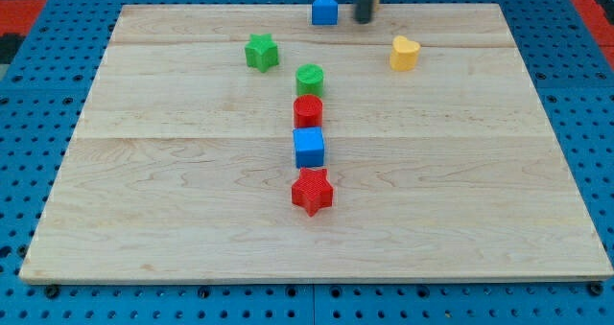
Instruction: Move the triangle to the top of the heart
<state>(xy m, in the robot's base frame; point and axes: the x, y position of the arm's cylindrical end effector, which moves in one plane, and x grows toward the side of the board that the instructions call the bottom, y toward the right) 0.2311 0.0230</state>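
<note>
Wooden desk (192, 220) lies on a blue pegboard surface (38, 37). The arm carries no pincer, so there is no open or closed state to record; it ends in a dark rod only.

My tip (365, 21) sits near the view's top edge of the desk, just to the right of the blue triangle block (324, 10). A small gap appears between them; contact cannot be confirmed.

The blue triangle block, pointed like a little house, rests at the view's top centre, close to the desk's far edge. The yellow heart (405, 53) lies below and to the right of the tip, well apart from the triangle.

Other blocks:
- green star (261, 52), upper left of centre, on its own.
- green cylinder (310, 79), the top of a vertical line near centre.
- red cylinder (308, 111), directly below it, touching or nearly so.
- blue cube (309, 147), next down, just beside the red cylinder.
- red star (312, 191), the bottom of the line, just below the cube.
</note>
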